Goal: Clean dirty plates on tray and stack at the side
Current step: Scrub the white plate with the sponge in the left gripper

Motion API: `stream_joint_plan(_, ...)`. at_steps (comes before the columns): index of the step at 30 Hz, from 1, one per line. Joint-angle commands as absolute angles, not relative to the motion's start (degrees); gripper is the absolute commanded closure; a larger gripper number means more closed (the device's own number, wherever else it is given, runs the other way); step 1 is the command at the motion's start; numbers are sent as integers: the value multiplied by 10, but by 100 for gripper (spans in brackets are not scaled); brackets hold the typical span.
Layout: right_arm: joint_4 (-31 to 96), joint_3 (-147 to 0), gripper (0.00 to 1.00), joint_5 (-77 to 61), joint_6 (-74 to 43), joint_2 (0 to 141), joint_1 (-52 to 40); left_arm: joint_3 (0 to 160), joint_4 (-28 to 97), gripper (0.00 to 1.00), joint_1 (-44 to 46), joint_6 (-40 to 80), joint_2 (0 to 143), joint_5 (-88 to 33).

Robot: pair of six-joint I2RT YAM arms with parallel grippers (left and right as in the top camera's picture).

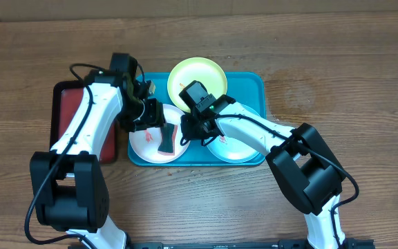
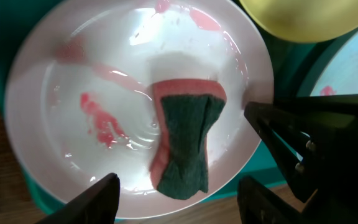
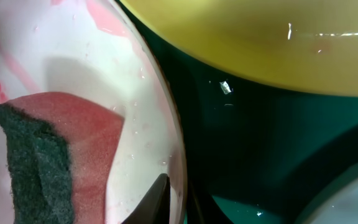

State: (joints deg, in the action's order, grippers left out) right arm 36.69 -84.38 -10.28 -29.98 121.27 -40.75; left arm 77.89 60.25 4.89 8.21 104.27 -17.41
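The teal tray holds three plates: yellow-green at the back, white front left, pale mint front right. A red sponge with a dark green scouring face lies on the white plate, which has red smears and water on it. My left gripper hovers open and empty over the sponge. My right gripper is shut on the right rim of the white plate; it also shows in the overhead view.
A smaller red tray with a black rim lies left of the teal tray, partly under my left arm. The yellow-green plate sits close behind the white one. Bare wooden table lies to the right.
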Motion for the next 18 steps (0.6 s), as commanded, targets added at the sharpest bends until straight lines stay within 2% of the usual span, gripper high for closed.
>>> stream_joint_plan(1,366,-855,88,-103,-303,1217,-409,747,580,37,55,75,1046,-208)
stream_joint_plan(4,366,-855,88,-103,-303,1217,-409,726,562,32,61,69,1046,-211)
stream_joint_plan(8,365,-855,88,-103,-303,1217,-409,703,539,32,76,63,1046,-204)
stream_joint_plan(13,366,-855,88,-103,-303,1217,-409,677,496,35,84,81,1047,-179)
stream_joint_plan(15,367,-855,88,-103,-303,1217,-409,676,494,41,84,104,1047,-152)
stream_joint_plan(18,367,-855,87,-103,-303,1217,-409,676,492,42,84,109,1047,-144)
